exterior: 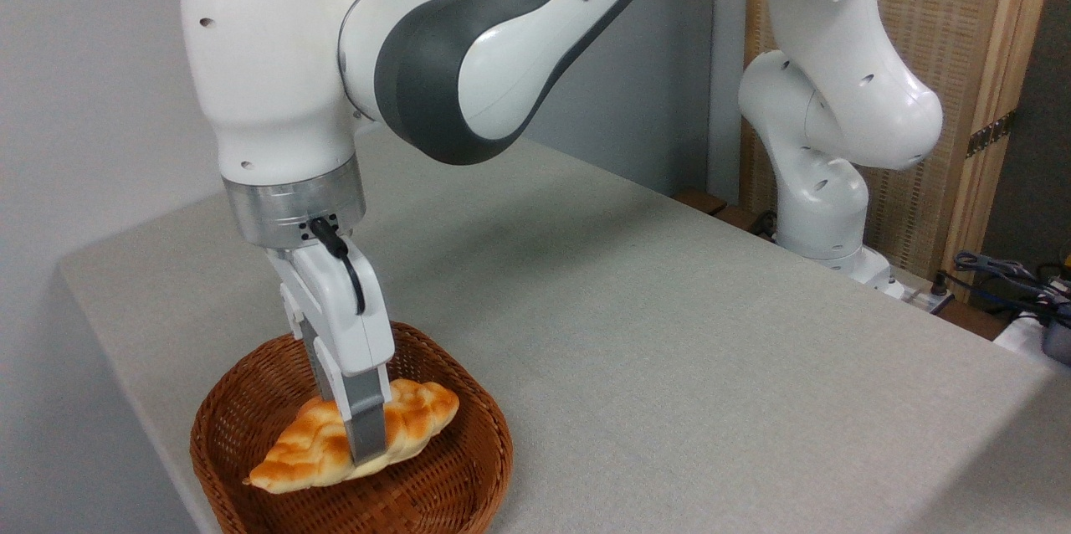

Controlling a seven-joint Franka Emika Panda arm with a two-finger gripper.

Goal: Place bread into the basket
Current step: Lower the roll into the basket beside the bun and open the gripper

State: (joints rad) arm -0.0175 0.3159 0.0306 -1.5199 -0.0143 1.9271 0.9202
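1. Lower left of the frame, nearest the camera: the basket (468, 467), shallow, reddish-brown wicker with rounded corners. It sits on the table near the table's left front edge. Its lower rim is cut off by the bottom of the frame.

2. Inside the basket: the bread (314, 454), a braided golden-orange loaf with paler edges. Long axis runs diagonally, from a pointed tip at lower left to a blunter end at upper right. The lower-left tip reaches toward the basket's near wall; the upper-right end reaches toward the basket's far right rim. Whether the loaf rests fully on the wicker floor or is held slightly off it cannot be told from this view.

3. At the loaf's middle: the gripper (361, 438), pointing straight down. One grey finger (366, 427) crosses the near side of the loaf, close to the crust; the second finger is mostly hidden behind the first and the bread. The claw reads as opening across the loaf's width, roughly at right angles to its long axis.

4. Above the gripper: white hand housing with a black cable (347, 262) looping down from a silver wrist ring. The white and dark grey arm (468, 57) fills the upper left and centre; a blue light shows on its topmost joint.

5. Middle ground: the table (669, 333), covered in pale grey-beige cloth, spreading right and back.

6. Far right: the arm's base column (816, 199) at the table's far edge, a wood-framed woven screen (954, 32) behind it, and cables (1004, 274) at right edge.

7. Farthest: plain grey wall at upper left.
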